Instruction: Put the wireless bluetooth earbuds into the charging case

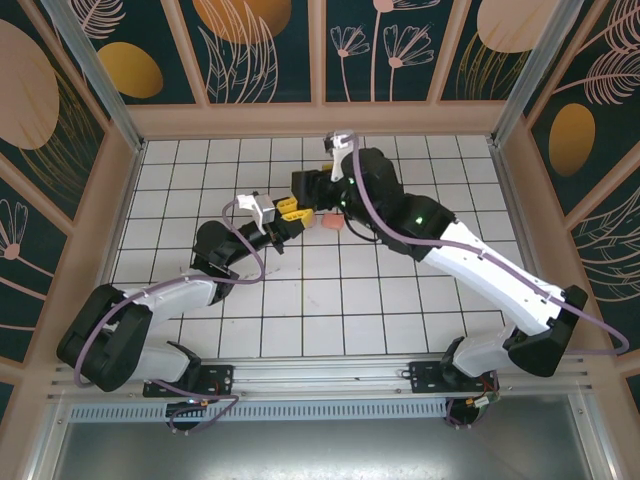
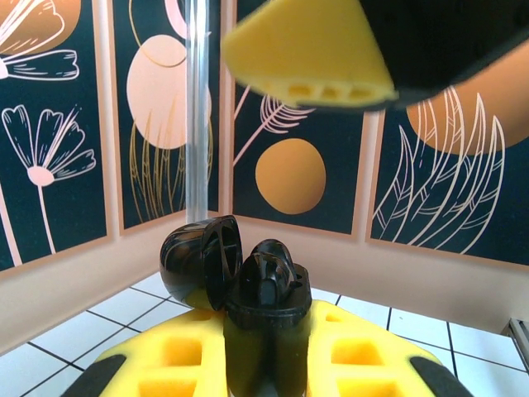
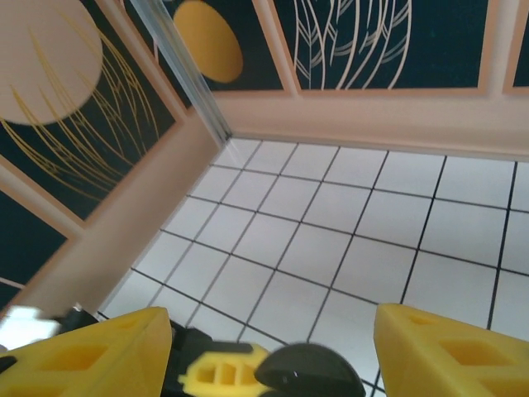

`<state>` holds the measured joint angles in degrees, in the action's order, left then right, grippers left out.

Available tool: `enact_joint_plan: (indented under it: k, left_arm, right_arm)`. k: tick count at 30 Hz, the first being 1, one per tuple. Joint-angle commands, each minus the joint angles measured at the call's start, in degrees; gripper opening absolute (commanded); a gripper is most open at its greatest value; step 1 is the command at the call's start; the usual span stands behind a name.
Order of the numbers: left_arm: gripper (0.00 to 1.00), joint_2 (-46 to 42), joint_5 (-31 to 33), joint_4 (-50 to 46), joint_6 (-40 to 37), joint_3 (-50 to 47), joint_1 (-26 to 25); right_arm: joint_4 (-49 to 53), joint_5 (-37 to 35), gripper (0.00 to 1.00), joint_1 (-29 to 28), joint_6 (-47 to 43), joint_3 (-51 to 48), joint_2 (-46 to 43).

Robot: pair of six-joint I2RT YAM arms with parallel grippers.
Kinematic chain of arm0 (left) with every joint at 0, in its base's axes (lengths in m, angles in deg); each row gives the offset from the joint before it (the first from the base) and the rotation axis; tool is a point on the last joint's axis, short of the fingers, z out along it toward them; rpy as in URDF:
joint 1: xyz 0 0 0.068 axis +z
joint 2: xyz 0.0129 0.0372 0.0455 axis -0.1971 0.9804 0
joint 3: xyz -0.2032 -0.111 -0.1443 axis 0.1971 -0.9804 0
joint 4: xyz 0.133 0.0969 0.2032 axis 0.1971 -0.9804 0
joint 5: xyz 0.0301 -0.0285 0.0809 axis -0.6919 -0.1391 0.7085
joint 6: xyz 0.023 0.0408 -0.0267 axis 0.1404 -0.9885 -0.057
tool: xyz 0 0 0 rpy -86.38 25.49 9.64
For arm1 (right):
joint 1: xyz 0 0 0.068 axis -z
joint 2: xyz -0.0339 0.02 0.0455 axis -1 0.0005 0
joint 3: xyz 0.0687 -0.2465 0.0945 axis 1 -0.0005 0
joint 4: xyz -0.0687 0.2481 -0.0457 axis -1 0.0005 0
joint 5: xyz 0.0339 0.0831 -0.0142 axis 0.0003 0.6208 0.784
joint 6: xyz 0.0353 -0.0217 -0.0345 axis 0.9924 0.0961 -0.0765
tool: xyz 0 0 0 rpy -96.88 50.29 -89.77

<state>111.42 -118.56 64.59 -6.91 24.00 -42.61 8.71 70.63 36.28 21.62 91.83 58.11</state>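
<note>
A black charging case [image 2: 266, 331] stands upright between the yellow fingers [image 2: 165, 360] of my left gripper [image 2: 266, 364], which is shut on it. Its lid [image 2: 201, 260] hangs open to the left. A black earbud [image 2: 274, 266] sits in the case's top. Directly above the case hovers my right gripper [image 3: 271, 331], its yellow fingers [image 3: 438, 351] spread wide and nothing between them. Just below them is the open lid [image 3: 310, 372]. From above, the left gripper [image 1: 288, 211] and the right gripper [image 1: 308, 190] meet at the table's middle.
A small pale pink object [image 1: 331, 222] lies on the white grid table [image 1: 400, 300] just right of the two grippers. Patterned walls [image 1: 260, 50] and a metal corner post [image 3: 178, 62] enclose the table.
</note>
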Motion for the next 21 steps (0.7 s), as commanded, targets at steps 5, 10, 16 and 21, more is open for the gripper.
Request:
enact_joint_plan:
  k: [5, 10, 16, 21]
  left_arm:
    - [0.0, 0.8, -1.2, 4.5, 0.5, -0.1, -0.3]
    - [0.0, 0.6, -2.2, 5.0, -0.4, -0.7, -0.3]
    - [0.0, 0.2, -2.4, 4.6, -1.7, -1.1, -0.3]
    - [0.0, 0.1, -2.1, 4.2, -2.5, -0.9, -0.3]
  right_arm:
    - [6.7, 9.7, 0.58, 6.3, 3.1, 6.7, 5.4]
    - [10.2, 13.3, 0.38, 8.4, 2.3, 10.9, 10.7]
    - [16.2, 16.7, 0.32, 9.5, 0.4, 16.4, 15.6]
    - [19.6, 20.4, 0.26, 9.4, -0.5, 14.9, 15.6]
